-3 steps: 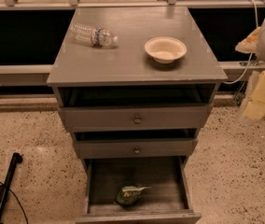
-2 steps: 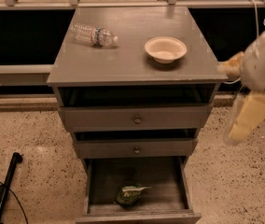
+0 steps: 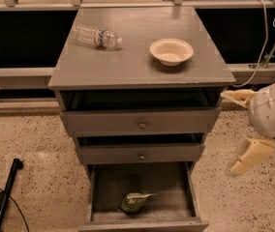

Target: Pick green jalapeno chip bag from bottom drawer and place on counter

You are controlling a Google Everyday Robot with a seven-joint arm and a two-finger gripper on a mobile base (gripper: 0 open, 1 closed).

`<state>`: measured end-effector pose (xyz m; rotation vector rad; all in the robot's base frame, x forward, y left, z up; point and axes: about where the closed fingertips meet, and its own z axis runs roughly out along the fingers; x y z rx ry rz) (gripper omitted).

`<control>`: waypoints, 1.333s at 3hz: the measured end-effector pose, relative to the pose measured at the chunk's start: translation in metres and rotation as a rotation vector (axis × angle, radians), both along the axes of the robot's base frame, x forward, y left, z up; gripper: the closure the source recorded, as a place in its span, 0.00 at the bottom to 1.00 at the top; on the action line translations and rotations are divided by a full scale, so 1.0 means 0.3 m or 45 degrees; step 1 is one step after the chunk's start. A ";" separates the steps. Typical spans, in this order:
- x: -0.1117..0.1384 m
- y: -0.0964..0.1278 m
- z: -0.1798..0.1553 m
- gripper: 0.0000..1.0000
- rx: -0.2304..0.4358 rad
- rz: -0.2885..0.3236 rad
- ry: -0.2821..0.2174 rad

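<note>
Right of cabinet [image 3: 137, 124], claw [image 3: 227, 133] released, empty; chip bag [image 3: 135, 202] lies down-left in bottom drawer [image 3: 166, 187], well apart, long axis sideways.

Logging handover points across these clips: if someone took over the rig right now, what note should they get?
Pincer: open, empty, right of the cabinet at about counter height, touching nothing.
Green jalapeno chip bag: lying on the floor of the open bottom drawer, near its front.
Counter: holds a water bottle and a bowl.
Done: drawer stands open.
Left: reach in, grasp the bag, lift it and set it on the counter.
</note>
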<state>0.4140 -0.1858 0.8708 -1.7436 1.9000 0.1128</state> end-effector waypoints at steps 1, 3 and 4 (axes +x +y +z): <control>0.070 0.095 -0.193 0.00 0.157 0.000 0.043; 0.124 0.267 -0.522 0.00 0.601 0.065 -0.052; 0.142 0.270 -0.590 0.00 0.648 0.123 -0.083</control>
